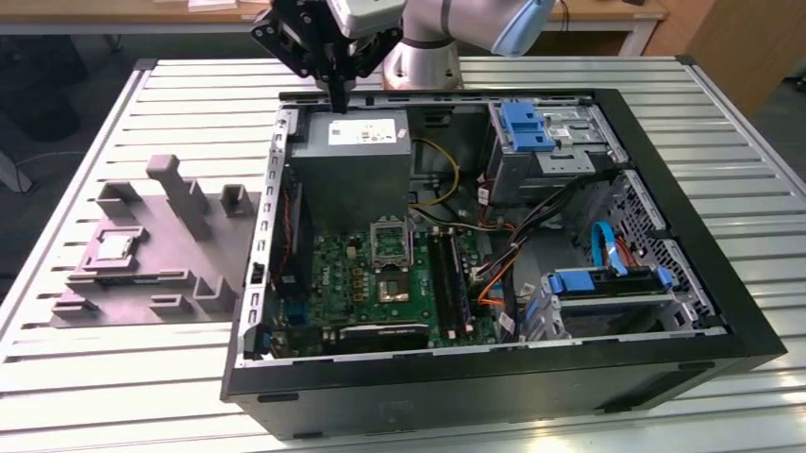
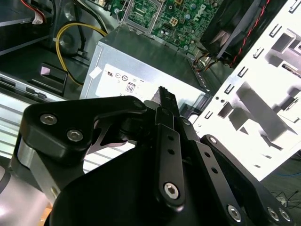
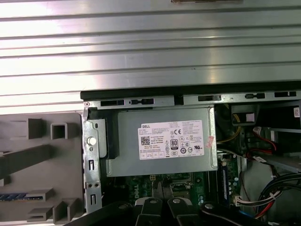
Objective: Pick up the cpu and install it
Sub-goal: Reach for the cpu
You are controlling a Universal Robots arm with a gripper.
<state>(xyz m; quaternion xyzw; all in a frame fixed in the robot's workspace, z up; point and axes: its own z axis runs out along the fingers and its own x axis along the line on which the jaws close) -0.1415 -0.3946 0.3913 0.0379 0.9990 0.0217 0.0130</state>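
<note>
the table (image 1: 113, 396) is ribbed, shiny metal. the tray (image 1: 158, 276) is matt grey plastic; the cpu (image 1: 116, 247) has a silvery metal top. the case (image 1: 504, 389) is matt black, the power supply (image 1: 346, 175) dull grey sheet metal with a paper-looking label, the claw (image 1: 340, 97) smooth black.

We are seeing the cpu (image 1: 116, 247) lying flat in a square recess of the grey tray (image 1: 132, 283), on the exterior view's left, outside the open case (image 1: 441, 389). Its silvery-grey metal top is facing up, with a pale rim showing around it.
</note>
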